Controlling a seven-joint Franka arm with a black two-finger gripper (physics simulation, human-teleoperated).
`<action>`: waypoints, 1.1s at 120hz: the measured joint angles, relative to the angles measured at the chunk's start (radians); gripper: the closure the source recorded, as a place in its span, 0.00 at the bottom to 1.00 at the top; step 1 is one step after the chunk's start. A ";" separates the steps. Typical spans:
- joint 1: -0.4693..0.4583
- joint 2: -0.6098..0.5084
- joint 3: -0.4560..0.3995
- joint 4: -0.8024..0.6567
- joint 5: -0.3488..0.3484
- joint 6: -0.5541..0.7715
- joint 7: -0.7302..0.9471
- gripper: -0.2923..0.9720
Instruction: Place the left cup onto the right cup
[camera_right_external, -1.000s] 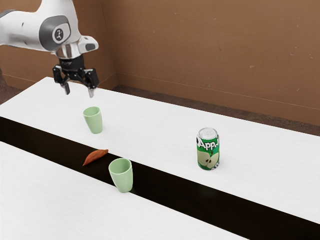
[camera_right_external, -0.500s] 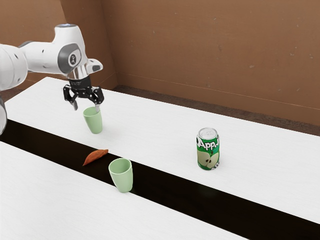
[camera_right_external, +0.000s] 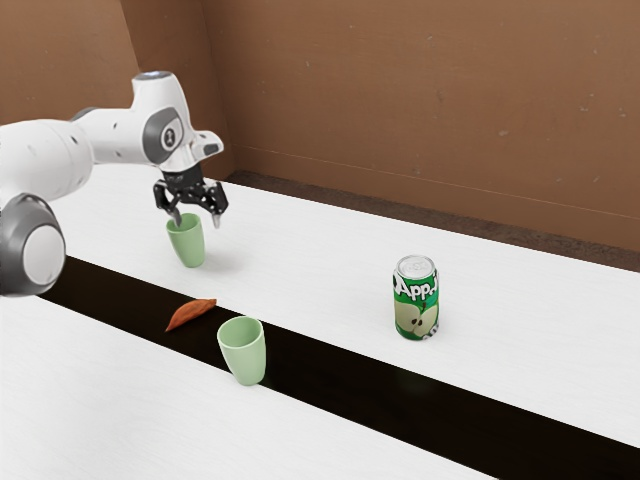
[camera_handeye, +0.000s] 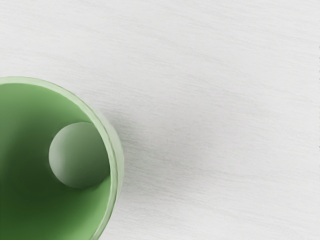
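Observation:
Two pale green cups stand upright on the table. The left cup is on the white far strip, and my gripper hovers open right at its rim, one finger over the mouth and the other just past its right side. In the wrist view this cup lies at the left edge, partly cut off, its hollow inside and round bottom showing. The right cup stands nearer the camera on the black strip, apart from the gripper.
A green apple soda can stands on the white table at the exterior view's right. An orange-brown leaf-like scrap lies on the black strip between the two cups. A brown wall rises behind the table.
My arm has come down and toward the exterior view's right, bringing the open gripper from above and left of the left cup to its rim. The cups have not moved.

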 joint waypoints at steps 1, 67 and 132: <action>0.001 0.003 -0.001 0.003 0.000 0.000 0.001 0.23; 0.016 0.077 -0.010 0.036 -0.003 0.044 0.051 0.25; 0.017 0.063 -0.003 0.028 -0.011 0.037 0.065 0.82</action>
